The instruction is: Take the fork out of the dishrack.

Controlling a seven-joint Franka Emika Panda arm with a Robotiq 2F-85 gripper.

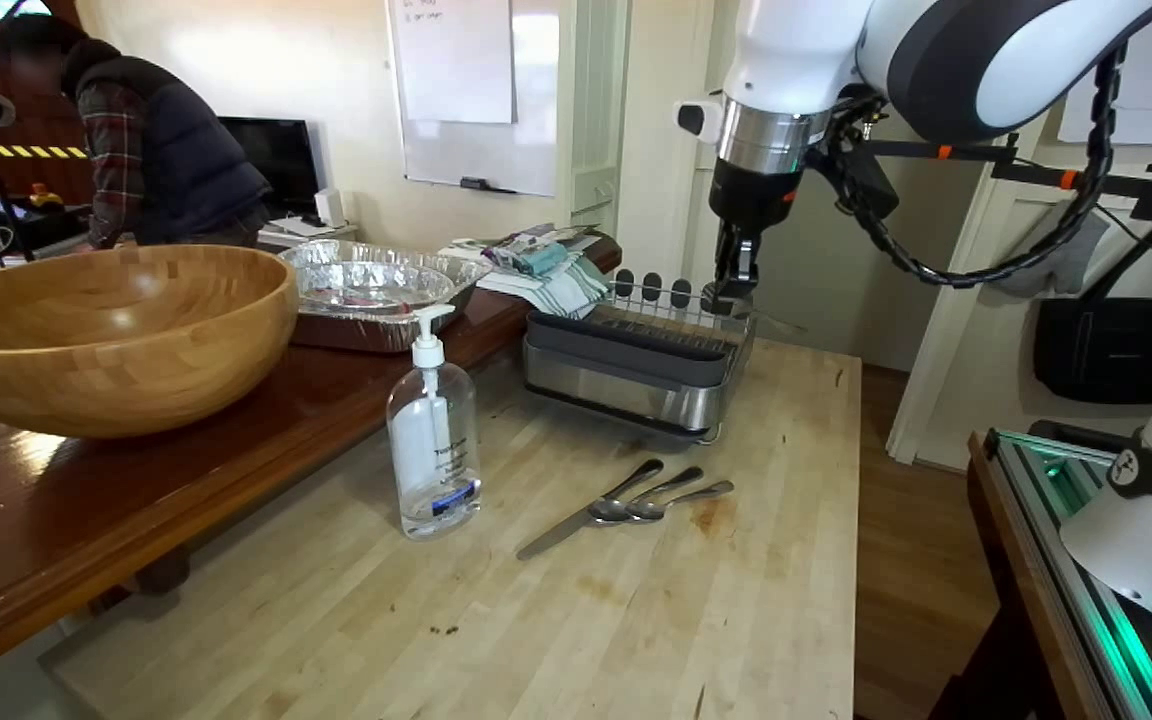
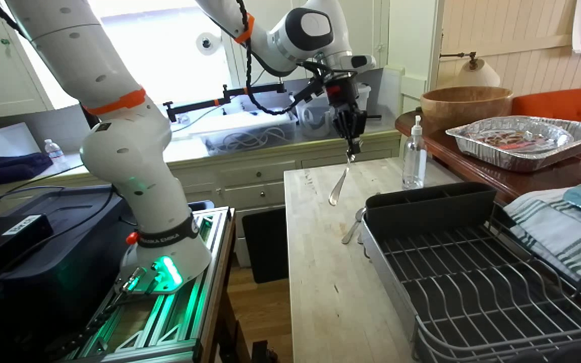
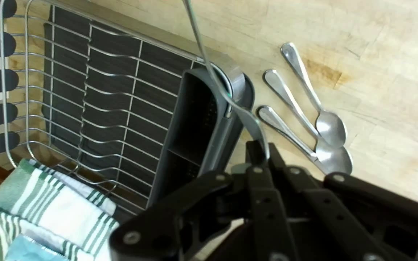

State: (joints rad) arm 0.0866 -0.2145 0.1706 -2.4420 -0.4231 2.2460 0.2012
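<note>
My gripper (image 1: 728, 300) is shut on the silvery fork (image 2: 338, 187), holding it by its broad head end. The fork's thin handle hangs slanting down, apart from the dishrack and table in an exterior view; the tines are hidden between the fingers. The gripper also shows at the top of the fork (image 2: 353, 149) and in the wrist view (image 3: 263, 157). There the fork (image 3: 243, 115) crosses in front of the rack's corner. The steel dishrack (image 1: 616, 392) stands on the light wooden table, also in an exterior view (image 2: 390, 282), with its dark cutlery holder (image 2: 429, 214) at one end.
Two spoons (image 3: 330, 125) and a knife (image 1: 561, 532) lie on the table beside the rack. A clear soap bottle (image 1: 436, 450) stands nearby. A wooden bowl (image 1: 116, 330), foil trays (image 2: 517, 156) and striped towels (image 2: 558, 227) lie along the far side. The table's edge (image 1: 858, 500) faces the robot base.
</note>
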